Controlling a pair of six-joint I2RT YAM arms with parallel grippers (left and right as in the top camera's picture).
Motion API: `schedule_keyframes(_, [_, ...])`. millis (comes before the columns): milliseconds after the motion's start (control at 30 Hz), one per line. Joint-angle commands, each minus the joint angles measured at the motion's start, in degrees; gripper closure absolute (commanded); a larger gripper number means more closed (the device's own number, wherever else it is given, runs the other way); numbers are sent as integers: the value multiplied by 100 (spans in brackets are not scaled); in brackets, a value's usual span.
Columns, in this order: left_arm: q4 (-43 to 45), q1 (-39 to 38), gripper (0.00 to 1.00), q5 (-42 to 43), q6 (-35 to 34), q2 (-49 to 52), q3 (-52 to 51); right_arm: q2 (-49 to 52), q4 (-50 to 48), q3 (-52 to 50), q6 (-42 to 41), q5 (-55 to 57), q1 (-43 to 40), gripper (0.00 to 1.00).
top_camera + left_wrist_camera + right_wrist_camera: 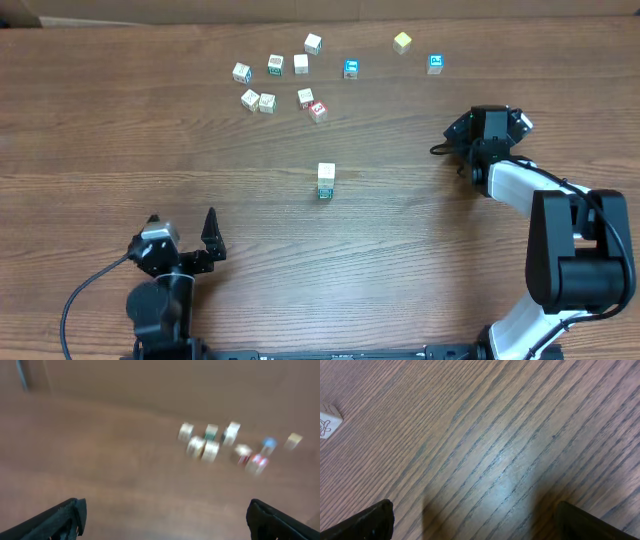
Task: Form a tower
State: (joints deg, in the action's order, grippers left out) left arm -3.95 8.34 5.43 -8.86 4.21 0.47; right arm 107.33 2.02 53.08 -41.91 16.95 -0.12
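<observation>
- Two claws are in view, both released, jaws standing wide with nothing between them.
- Left claw (182,228): it hangs well above the table (100,130) at the near edge, fingers pointing away from the robot. In the left wrist view (165,512) both fingertips (62,519) show dark at the bottom corners. That picture is blurred.
- Right claw (487,128): it faces down at bare wood. In the right wrist view (475,525) its fingers (367,522) frame plain grain only.
- Tower (326,181): it stands ahead of the left claw and off to its right, well apart. It is to the left of the right claw and a little nearer the robot, also well apart.
- Tower attitude: upright, long axis vertical, one cube wide. The top cube is pale and a teal print shows on the lower face. At least two cubes show; I cannot tell the exact count from above. Neither claw touches it.
- Loose cubes (275,65): eleven singles lie scattered beyond the tower, far ahead of the left claw. One, yellow (402,42), lies beyond the right claw and to its left.
- One printed cube (327,420) shows at the left edge of the right wrist view, apart from the fingers.
</observation>
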Motion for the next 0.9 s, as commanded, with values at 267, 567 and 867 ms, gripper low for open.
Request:
schedule_keyframes(267, [-33,-354,1,-223,461,-402,-17,328,195,-282,-116,-179,-66,0])
schedule_keyframes(567, [-35,-354,1,-227,461,-396,-17,328,195,-282,-116,-179,-66,0])
schedule_keyframes(867, [-33,-354,0,-227,461,-396,-17,328,195,-282,-116,-179,-66,0])
